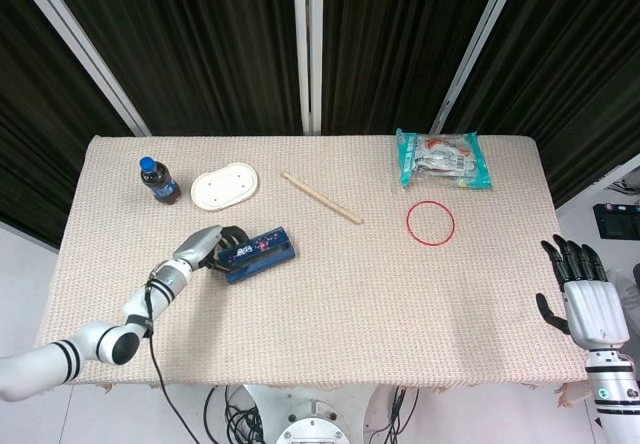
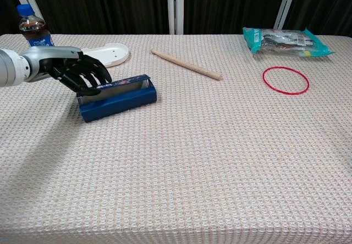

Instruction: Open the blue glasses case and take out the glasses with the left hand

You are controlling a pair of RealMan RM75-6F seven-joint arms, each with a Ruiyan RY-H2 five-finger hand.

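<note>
The blue glasses case [image 1: 258, 255] [image 2: 117, 99] lies on the left half of the table, its long side facing the front. Its lid [image 2: 124, 82] stands slightly raised along the back. My left hand [image 1: 205, 248] [image 2: 77, 71] is at the case's left end, with its dark fingers [image 2: 91, 82] curled over the lid's edge and holding it. The glasses inside are hidden. Only the head view shows my right hand [image 1: 587, 304], which hangs off the table's right edge with fingers spread and holds nothing.
Behind the case are a cola bottle [image 1: 158, 180] [image 2: 33, 27], a white oval dish [image 1: 225, 185] [image 2: 108, 54] and a wooden stick [image 1: 321, 198] [image 2: 186, 64]. A red ring [image 1: 430, 222] [image 2: 285, 80] and a snack packet [image 1: 443, 158] [image 2: 286, 41] lie at the back right.
</note>
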